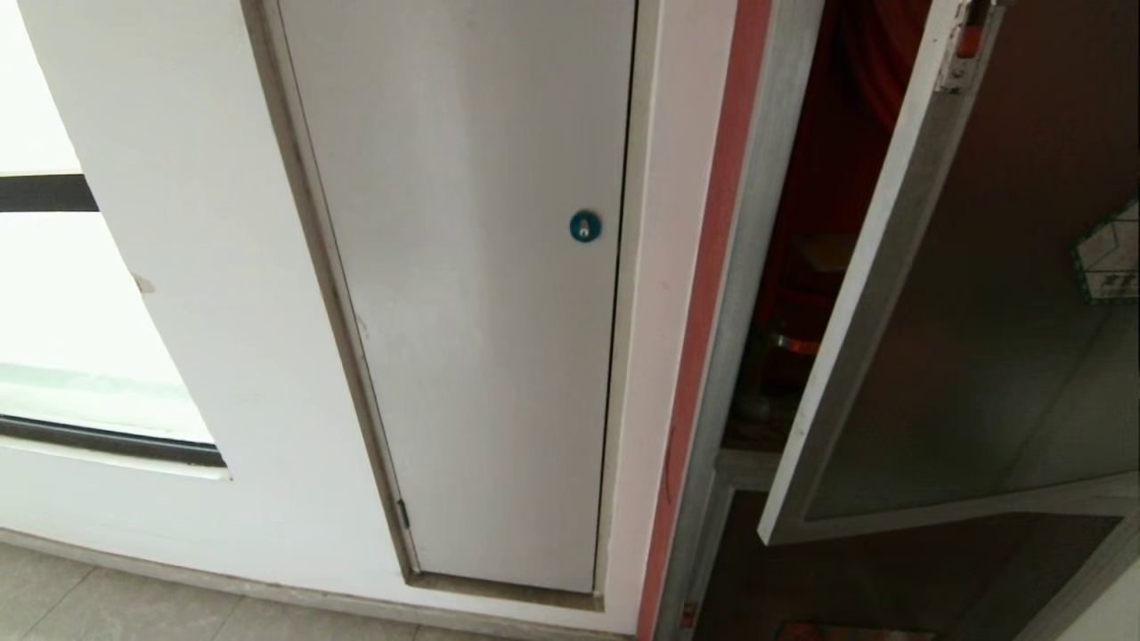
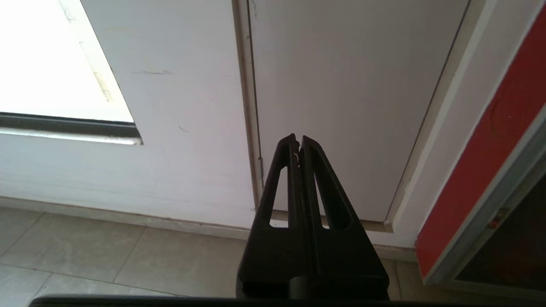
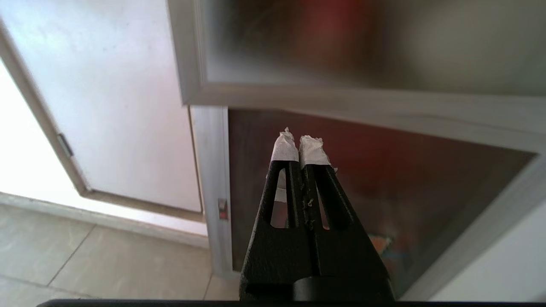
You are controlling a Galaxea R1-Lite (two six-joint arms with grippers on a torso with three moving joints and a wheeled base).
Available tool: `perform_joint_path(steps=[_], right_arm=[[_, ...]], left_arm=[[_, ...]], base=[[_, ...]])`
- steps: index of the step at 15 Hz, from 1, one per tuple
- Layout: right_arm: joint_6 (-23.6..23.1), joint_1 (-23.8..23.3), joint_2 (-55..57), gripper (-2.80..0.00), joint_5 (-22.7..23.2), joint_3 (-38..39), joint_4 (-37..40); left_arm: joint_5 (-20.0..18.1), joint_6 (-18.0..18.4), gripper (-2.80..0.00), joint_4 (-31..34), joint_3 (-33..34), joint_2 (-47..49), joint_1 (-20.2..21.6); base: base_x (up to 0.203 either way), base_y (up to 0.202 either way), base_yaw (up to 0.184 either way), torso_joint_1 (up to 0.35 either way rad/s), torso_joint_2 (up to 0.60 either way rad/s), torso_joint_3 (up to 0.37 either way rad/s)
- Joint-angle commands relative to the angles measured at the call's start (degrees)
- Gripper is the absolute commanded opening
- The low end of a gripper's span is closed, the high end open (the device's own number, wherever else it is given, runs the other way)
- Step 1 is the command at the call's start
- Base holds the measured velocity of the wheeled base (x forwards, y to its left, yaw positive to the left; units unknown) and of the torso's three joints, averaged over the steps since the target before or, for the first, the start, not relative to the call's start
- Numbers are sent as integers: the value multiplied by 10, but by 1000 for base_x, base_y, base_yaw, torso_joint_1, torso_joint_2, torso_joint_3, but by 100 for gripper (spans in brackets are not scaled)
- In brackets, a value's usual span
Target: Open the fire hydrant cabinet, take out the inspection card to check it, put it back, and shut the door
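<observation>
On the right of the head view, the tall brushed-silver fire hydrant cabinet (image 1: 744,294) with its red interior is standing open, and the dark tinted glass door (image 1: 971,338) in its silver frame is swinging out well clear of the frame. Beside it, the plain white door panel (image 1: 472,294) with the small blue round lock (image 1: 585,226) is sitting shut (not part of this job). Neither arm is showing in the head view. The black left gripper (image 2: 298,141) is hanging low with its fingers pressed together and holding nothing, pointing at the foot of the white panel above the pale tiled floor (image 2: 106,256). The black right gripper (image 3: 297,147), its tips wrapped in white tape, is likewise pinched tight and empty, pointing at the lower dark panel (image 3: 405,187) just below the open door's bottom rail. A white card with green edging, perhaps the inspection card, is partly showing at the far right edge of the head view; inside the cabinet only dim red shapes are making themselves out, so I cannot say whether the inspection card is lying in there. By my reading, the opening is done; whether the card has been checked and returned is impossible to tell, and closing the door is certainly still waiting.
</observation>
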Motion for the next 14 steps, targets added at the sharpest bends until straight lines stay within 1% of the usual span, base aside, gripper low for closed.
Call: perform_joint_path(steps=[1, 4, 5, 14], right_arm=[[0, 0, 1, -280, 0, 0, 0], [0, 0, 1, -280, 0, 0, 0], [0, 0, 1, -280, 0, 0, 0], [0, 0, 1, -280, 0, -1, 0]], left_arm=[[0, 0, -280, 0, 1, 1, 0], [0, -1, -280, 0, 1, 0, 0], [0, -2, -280, 0, 1, 1, 0], [0, -2, -280, 0, 1, 1, 0]], base=[[198, 0, 2, 5, -1, 2], [189, 0, 0, 3, 1, -1], [94, 0, -3, 17, 8, -2], [0, 0, 0, 0, 0, 0]])
